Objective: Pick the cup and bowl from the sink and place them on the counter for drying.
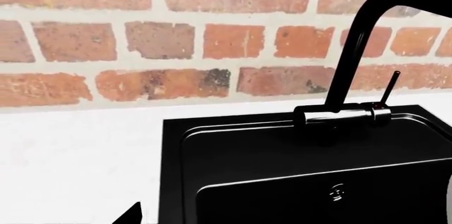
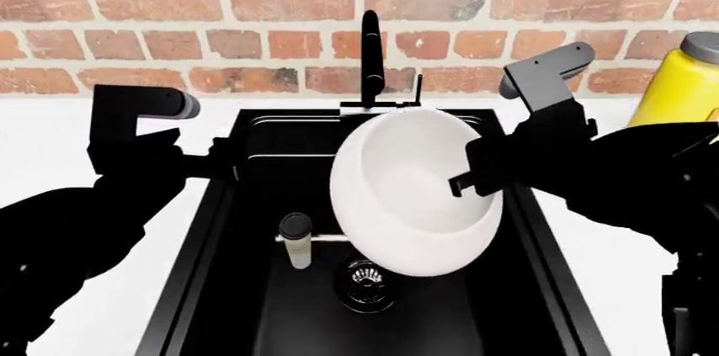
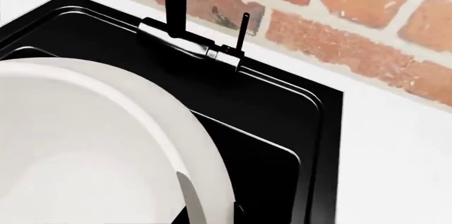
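The big white bowl (image 2: 405,196) hangs tilted above the black sink (image 2: 211,234), its opening facing me. My right gripper (image 2: 470,178) is shut on its right rim. In the right wrist view the bowl (image 3: 84,144) fills the near side and its rim runs down between the jaws. The small cup (image 2: 295,240), white with a dark lid, stands in the basin left of the drain (image 2: 365,282). My left gripper (image 2: 221,159) hovers open at the sink's left edge with nothing in it. Only one fingertip (image 1: 131,215) shows in the left wrist view, over the white counter (image 1: 71,155).
A tall black tap (image 2: 370,53) rises at the back of the sink, just behind the bowl. A big yellow bottle (image 2: 678,87) stands on the counter at the back right, behind my right arm. A red brick wall (image 2: 225,2) closes the back.
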Robot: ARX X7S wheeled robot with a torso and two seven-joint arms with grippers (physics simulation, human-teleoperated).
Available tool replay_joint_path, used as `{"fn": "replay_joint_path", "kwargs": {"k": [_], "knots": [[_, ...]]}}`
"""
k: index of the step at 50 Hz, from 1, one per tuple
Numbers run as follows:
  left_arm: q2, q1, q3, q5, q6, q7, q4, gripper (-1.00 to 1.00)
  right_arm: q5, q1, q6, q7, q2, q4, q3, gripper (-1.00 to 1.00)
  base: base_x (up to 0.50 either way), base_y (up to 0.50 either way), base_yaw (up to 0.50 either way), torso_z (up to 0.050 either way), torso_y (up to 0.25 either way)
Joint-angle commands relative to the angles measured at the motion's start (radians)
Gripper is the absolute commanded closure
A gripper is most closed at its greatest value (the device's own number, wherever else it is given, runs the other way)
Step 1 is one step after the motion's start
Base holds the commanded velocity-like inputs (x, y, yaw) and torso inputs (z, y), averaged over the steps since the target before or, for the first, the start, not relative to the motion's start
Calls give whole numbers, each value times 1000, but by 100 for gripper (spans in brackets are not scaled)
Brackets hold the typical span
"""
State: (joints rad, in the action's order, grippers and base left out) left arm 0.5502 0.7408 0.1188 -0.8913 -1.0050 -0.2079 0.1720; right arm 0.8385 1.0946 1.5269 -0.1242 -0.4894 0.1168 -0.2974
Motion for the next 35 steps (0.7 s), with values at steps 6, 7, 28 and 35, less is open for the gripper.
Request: {"fn": "replay_joint_path", "kwargs": {"k": [6,7,28,35], "knots": [[4,-14,-6,-6,7,-7,9,-100,301,73,29,-212,-202,6,-20,100,0,0,0,0,0],[-9,-5,4,3,10,-13,0,-100,318,81,32,-224,-211,0,-14,100,0,0,0,0,0],[1,-25,0,-1,29,1,-3,-100,397,194,-7,-301,-392,-83,-179,100,0,0,0,0,0],[6,-32,-4,-2,34,0,-4,-100,422,173,-2,-328,-449,-99,-173,100,0,0,0,0,0]]}}
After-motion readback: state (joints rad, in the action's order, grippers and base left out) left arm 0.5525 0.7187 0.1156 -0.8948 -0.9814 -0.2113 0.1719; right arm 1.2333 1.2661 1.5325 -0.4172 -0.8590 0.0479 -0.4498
